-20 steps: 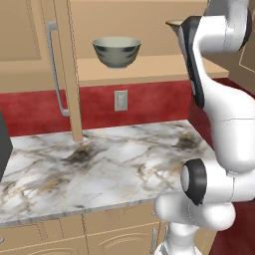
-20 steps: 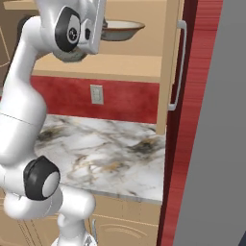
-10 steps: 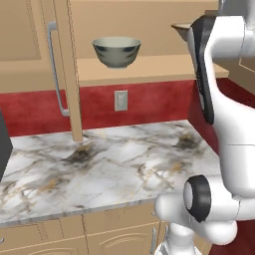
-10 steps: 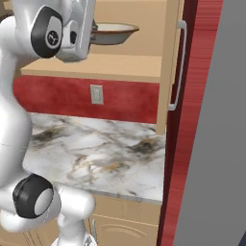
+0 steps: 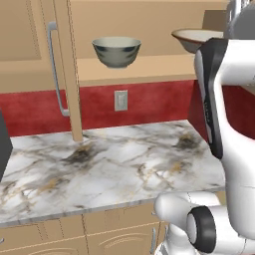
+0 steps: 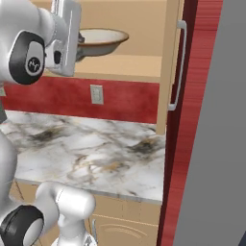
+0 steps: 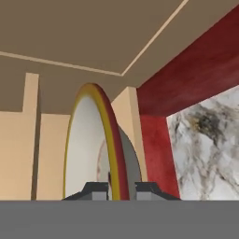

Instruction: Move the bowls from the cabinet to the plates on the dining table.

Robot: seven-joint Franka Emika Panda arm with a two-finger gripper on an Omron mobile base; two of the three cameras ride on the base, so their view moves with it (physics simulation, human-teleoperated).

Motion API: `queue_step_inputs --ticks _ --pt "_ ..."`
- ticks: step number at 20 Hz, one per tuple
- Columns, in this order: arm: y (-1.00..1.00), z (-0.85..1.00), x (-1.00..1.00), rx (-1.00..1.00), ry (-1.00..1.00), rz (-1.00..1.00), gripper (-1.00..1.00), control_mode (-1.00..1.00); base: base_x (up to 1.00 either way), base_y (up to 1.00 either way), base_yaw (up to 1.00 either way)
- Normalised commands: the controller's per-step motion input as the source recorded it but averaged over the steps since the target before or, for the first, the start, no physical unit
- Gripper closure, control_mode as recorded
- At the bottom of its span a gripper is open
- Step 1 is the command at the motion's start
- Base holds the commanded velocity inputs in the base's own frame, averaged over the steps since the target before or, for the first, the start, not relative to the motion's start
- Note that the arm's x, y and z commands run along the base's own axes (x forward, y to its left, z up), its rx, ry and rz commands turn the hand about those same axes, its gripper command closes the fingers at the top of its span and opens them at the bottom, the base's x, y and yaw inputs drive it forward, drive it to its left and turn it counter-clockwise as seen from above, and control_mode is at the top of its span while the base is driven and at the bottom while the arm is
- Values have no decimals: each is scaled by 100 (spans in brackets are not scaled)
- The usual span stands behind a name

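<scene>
My gripper [image 7: 116, 189] is shut on the rim of the tan bowl [image 7: 91, 144], which stands edge-on between the fingertips in the hand view. That tan bowl [image 6: 101, 41] hangs level just above the front of the cabinet shelf [image 6: 120, 65], and my white arm partly hides it [image 5: 191, 39] in the left base view. The grey-green bowl [image 5: 116, 51] with dark markings sits upright further left on the shelf [image 5: 134, 69]. Both doors of the cabinet [image 5: 64, 74] stand open. The plates and the dining table are out of view.
A marble counter [image 5: 109, 169] runs below the cabinet, backed by a red wall with an outlet [image 5: 120, 100]. An open door [image 6: 172, 67] and a tall red and grey panel [image 6: 211, 144] close off the right. A dark object [image 5: 3, 144] sits at the counter's left edge.
The arm has drawn back toward the base, bringing the tan bowl outward and slightly lower from the shelf. The grey-green bowl has not moved.
</scene>
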Motion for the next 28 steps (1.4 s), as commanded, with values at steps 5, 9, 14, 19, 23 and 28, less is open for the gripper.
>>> queue_step_inputs --ticks 5,9,14,19,23,28 --pt "13 -36 -31 2 -9 11 100 -100 0 0 0" --pt "12 -1 -39 1 0 11 100 -100 0 0 0" --pt "7 19 -42 0 0 10 100 -100 0 0 0" --pt "1 38 -48 0 1 8 100 -100 0 0 0" --pt "0 24 -45 0 8 8 100 -100 0 0 0" --pt "0 32 -46 0 9 8 100 -100 0 0 0"
